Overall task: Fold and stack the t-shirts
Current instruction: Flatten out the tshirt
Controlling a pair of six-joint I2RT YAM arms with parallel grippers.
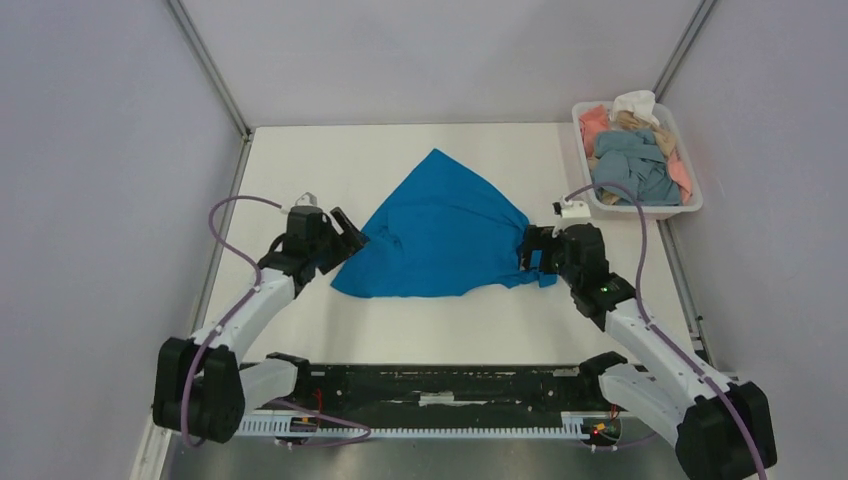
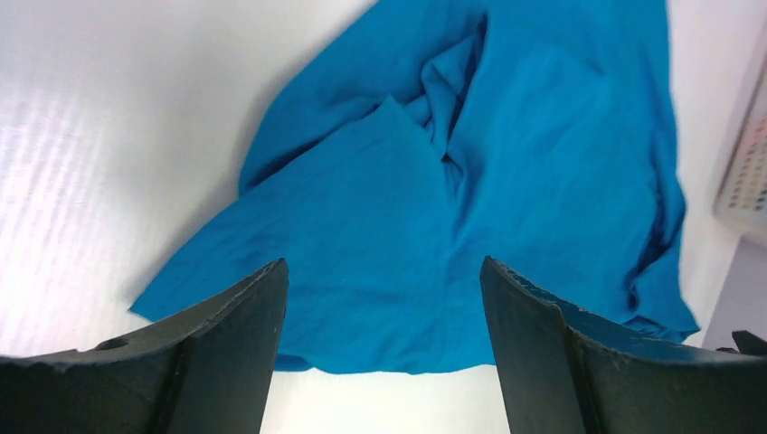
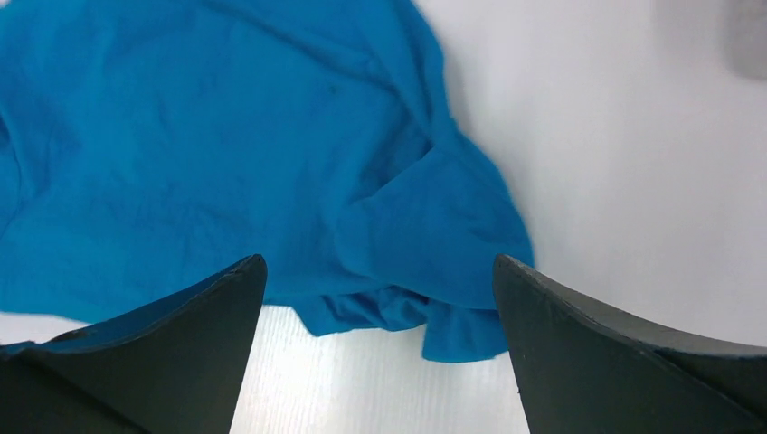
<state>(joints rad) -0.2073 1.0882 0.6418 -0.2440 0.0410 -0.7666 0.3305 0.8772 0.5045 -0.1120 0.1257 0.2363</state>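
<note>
A bright blue t-shirt (image 1: 440,230) lies crumpled in a rough triangle on the white table. My left gripper (image 1: 352,236) is open at its left edge, jaws wide, with the shirt's hem (image 2: 389,298) between and beyond the fingers. My right gripper (image 1: 527,258) is open at the shirt's right corner, where bunched cloth (image 3: 425,298) lies between the fingers. Neither holds any cloth. The grey-blue (image 1: 633,165), salmon pink (image 1: 594,122), tan (image 1: 634,123) and white (image 1: 634,102) t-shirts lie heaped in the tray.
The white plastic tray (image 1: 690,205) stands at the back right of the table; its perforated wall shows at the right edge of the left wrist view (image 2: 746,172). Grey walls and metal posts enclose the table. Purple cables loop from both arms.
</note>
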